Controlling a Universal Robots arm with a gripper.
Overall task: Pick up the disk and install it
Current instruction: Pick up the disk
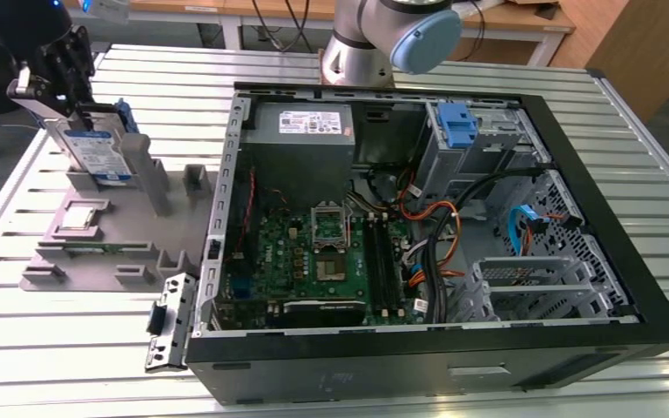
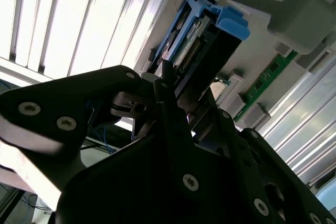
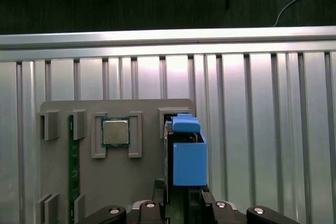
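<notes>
The disk (image 1: 100, 150) stands on edge, slightly tilted, at the back of the grey fixture (image 1: 91, 261) on the exterior view's left. It is a silver drive with a white-and-blue label and blue rails. My gripper (image 1: 65, 109) is closed on its upper edge. In the second wrist view the dark fingers (image 2: 164, 80) close on both sides of the disk (image 2: 197, 45). In the first wrist view the disk (image 3: 188, 156) appears edge-on, blue rail up, with the gripper (image 3: 181, 190) straddling it.
The fixture also carries a small square chip (image 3: 115, 131) and a green memory stick (image 3: 74, 166). The open computer case (image 1: 613, 261) lies on the exterior view's right, with a blue-latched drive bay (image 1: 456, 126) and a metal cage (image 1: 532, 279). A loose bracket (image 1: 166, 322) lies beside it.
</notes>
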